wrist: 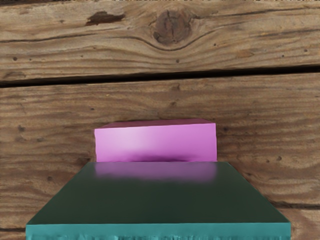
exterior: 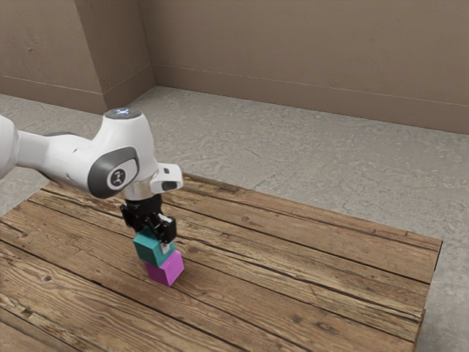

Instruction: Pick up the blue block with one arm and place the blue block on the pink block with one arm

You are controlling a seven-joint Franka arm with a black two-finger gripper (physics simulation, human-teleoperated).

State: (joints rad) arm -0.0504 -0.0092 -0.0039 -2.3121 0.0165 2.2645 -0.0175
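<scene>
Wooden table, black pincer clamped on teal-blue block, which sits atop pink block

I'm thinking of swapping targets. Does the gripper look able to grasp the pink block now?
Probably not: the gripper is shut on the blue block, which sits on the pink block and covers much of its top.

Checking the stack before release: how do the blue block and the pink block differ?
The blue block is teal, the pink block magenta. The blue block sits uppermost, gripped by the jaws; the pink block lies on the table, free. Both are plain, similar-sized blocks.
</scene>
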